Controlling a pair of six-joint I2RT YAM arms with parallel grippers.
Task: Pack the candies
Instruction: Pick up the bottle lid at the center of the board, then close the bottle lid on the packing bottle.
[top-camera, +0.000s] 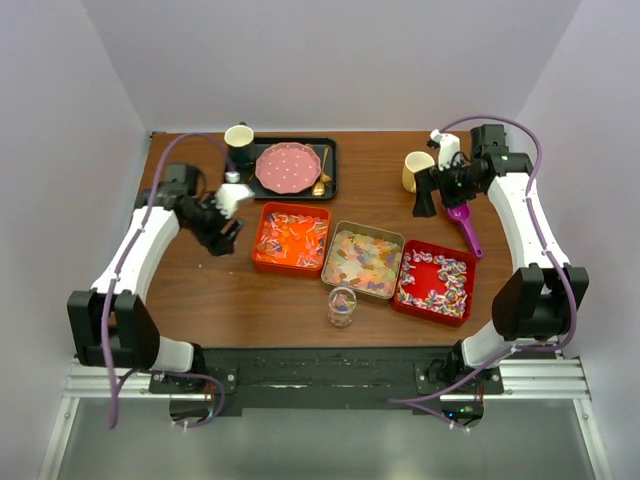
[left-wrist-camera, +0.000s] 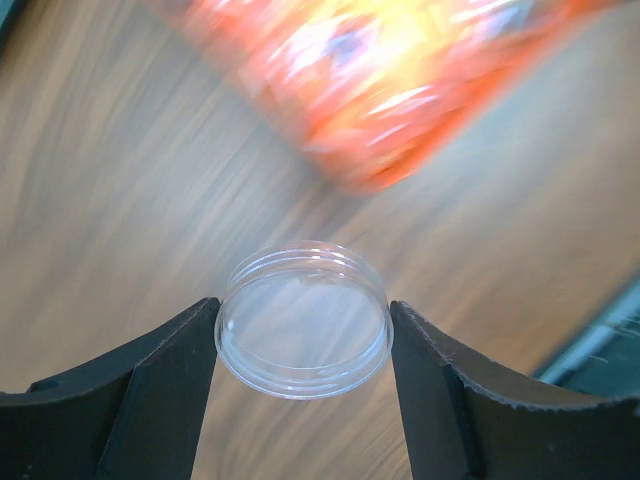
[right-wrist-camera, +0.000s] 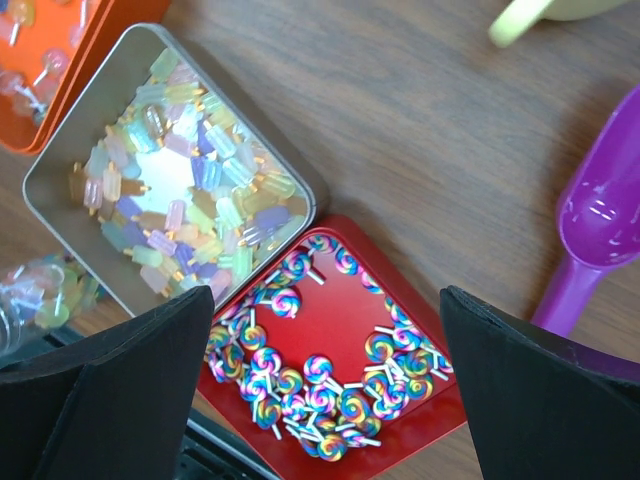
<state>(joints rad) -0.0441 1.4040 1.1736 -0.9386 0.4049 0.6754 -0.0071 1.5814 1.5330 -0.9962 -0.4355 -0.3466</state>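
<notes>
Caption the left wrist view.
Left gripper grips a clear round lid over the wooden table, blurred orange candy tray beyond.

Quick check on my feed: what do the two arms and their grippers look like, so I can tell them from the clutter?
The left arm and right arm have white link shells with black joints and black bases. A purple cable loops along each. The left gripper and right gripper have broad, matte black, wedge-shaped fingers. No markings are readable.
</notes>
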